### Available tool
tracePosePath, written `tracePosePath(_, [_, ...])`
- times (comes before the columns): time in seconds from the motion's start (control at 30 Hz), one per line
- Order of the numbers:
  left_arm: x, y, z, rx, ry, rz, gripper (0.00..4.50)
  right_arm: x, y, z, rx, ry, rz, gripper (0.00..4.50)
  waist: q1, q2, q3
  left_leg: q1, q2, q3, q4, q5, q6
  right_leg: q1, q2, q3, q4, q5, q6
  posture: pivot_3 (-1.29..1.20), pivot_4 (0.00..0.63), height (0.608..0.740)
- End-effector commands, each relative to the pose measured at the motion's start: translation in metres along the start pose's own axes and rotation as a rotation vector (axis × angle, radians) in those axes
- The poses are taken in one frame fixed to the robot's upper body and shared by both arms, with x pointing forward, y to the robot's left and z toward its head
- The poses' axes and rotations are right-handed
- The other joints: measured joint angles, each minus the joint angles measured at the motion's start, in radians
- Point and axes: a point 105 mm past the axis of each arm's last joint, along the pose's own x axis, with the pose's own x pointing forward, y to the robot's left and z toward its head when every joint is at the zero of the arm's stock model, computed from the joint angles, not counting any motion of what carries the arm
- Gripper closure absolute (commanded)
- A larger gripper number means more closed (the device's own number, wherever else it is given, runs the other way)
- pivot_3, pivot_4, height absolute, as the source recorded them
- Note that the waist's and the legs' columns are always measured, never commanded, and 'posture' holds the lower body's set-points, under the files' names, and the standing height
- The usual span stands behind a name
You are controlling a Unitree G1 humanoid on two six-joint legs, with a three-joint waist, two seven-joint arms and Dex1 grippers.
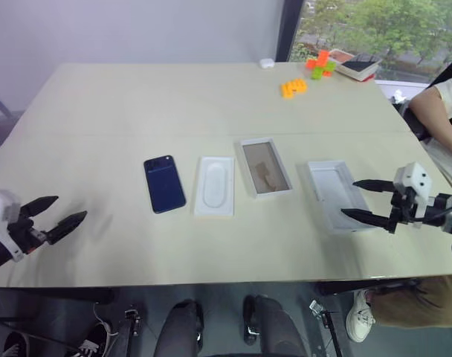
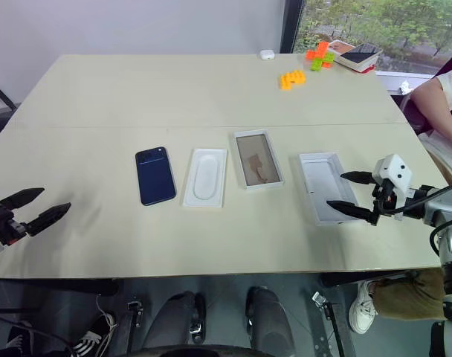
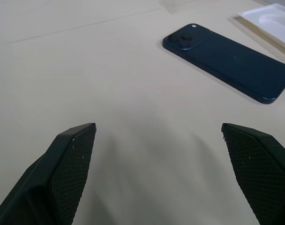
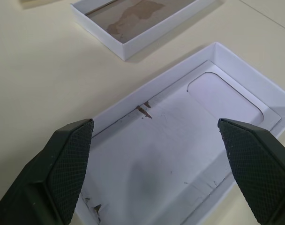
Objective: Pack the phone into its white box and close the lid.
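Observation:
The navy-blue phone (image 1: pixel 164 184) lies back up on the beige table, its camera cluster at the far corner. Right of it come a flat white insert (image 1: pixel 215 185), then the white box (image 1: pixel 265 167) with its brownish inside up, then the lid (image 1: pixel 334 195) lying open side up, pale grey inside. My left gripper (image 1: pixel 55 214) hovers open near the table's front left, well left of the phone (image 3: pixel 229 61). At the lid's right edge my right gripper (image 1: pixel 361 199) stands open, its fingertips over the lid (image 4: pixel 180 154). Nothing is held.
Orange and green blocks (image 1: pixel 308 74), a small white case (image 1: pixel 267 64) and a tray of items (image 1: pixel 356 65) sit at the far right of the table. A person's arm (image 1: pixel 441 111) is at the right edge. The table's front edge (image 1: pixel 211 281) runs close below the grippers.

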Motion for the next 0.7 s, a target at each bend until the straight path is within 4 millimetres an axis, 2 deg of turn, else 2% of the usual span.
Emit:
tracePosePath(0.03, [0.001,-0.001,0.012,0.015,-0.012,-0.019,0.00,-0.001,-0.005,0.012,-0.041,-0.024,-0.013,0.06,0.000,0.000,0.000,0.000,0.000,0.000,0.000,0.000,0.000,0.000,0.000,0.000,0.000,0.000,0.000,0.00,0.150,0.740])
tracePosePath(0.53, [0.023,-0.014,0.032,-0.083,0.003,-0.090,0.00,0.005,-0.006,0.014,-0.058,-0.032,-0.014,0.06,-0.001,0.000,0.000,0.000,0.000,0.000,0.000,0.000,0.000,0.000,0.000,0.000,0.000,0.000,0.001,0.00,0.150,0.740])
tracePosePath(0.63, [0.029,-0.019,0.043,-0.110,-0.037,-0.101,0.00,0.009,-0.006,0.018,-0.062,-0.042,-0.005,0.06,0.000,0.000,0.000,0.000,0.000,0.000,0.000,0.000,0.000,0.000,0.000,0.000,0.001,0.001,0.001,0.00,0.150,0.740])
tracePosePath(0.7, [0.040,-0.029,0.054,-0.185,-0.046,-0.143,0.00,0.016,-0.005,0.028,-0.064,-0.064,0.012,0.06,0.000,0.000,0.000,0.000,0.000,0.000,0.001,0.000,0.000,0.000,0.000,0.000,0.001,0.001,0.001,0.00,0.150,0.740])
